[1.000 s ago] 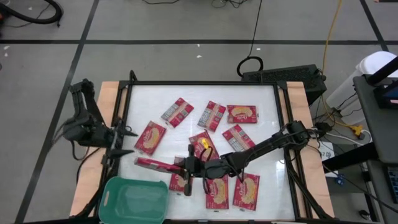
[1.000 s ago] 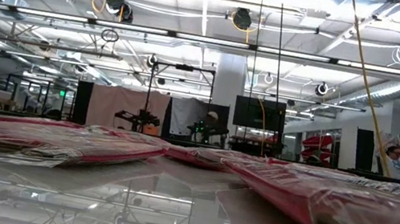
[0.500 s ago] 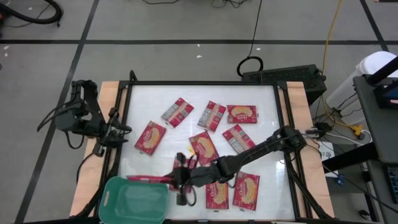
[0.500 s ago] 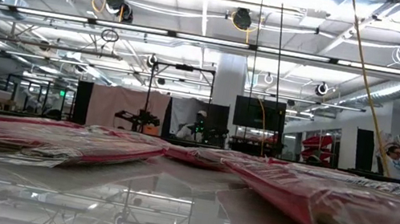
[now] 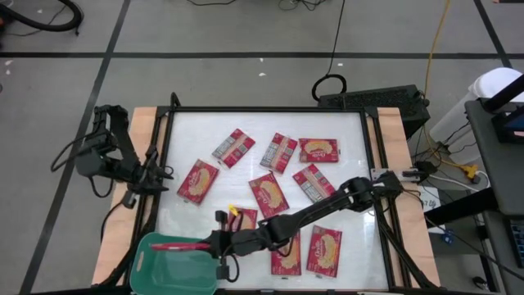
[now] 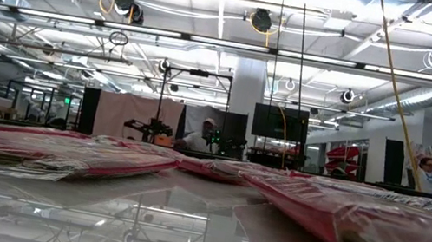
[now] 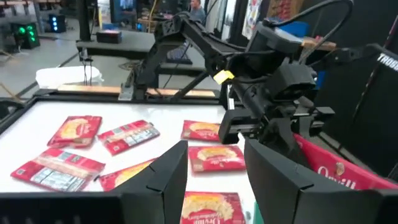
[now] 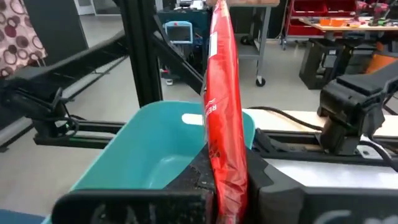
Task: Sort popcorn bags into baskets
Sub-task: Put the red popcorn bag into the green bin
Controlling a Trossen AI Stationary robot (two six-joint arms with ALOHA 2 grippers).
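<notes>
My right gripper [image 5: 214, 244] reaches to the table's near left corner and is shut on a red popcorn bag [image 5: 176, 244]. The bag is turned on edge over the teal basket [image 5: 164, 266]. Several more popcorn bags lie flat on the white table, among them bags at the far middle [image 5: 278, 152], the left [image 5: 197, 180] and the near side [image 5: 324, 250]. My left gripper [image 5: 161, 174] waits at the table's left edge, open and with nothing between its fingers [image 7: 168, 180]. My right gripper pinches the bag's right end [image 8: 225, 163] between its two fingers. The fingers come level from the table's right side. The bag stands on edge with its faces upright, sticking out ahead of the fingers, lifted over the basket [image 8: 158, 155].
The black table frame [image 5: 160, 147] runs along the left edge beside my left gripper. The basket stands on the table's near left corner. Bare white surface [image 5: 344, 131] lies at the far right. Two bags [image 5: 285, 254] lie under my right arm.
My right gripper has carried the bag toward the table's near left corner, from above the table surface to over the basket, the bag staying on edge. My left gripper has drawn back toward the left edge, and its fingers have come closer together while staying apart.
</notes>
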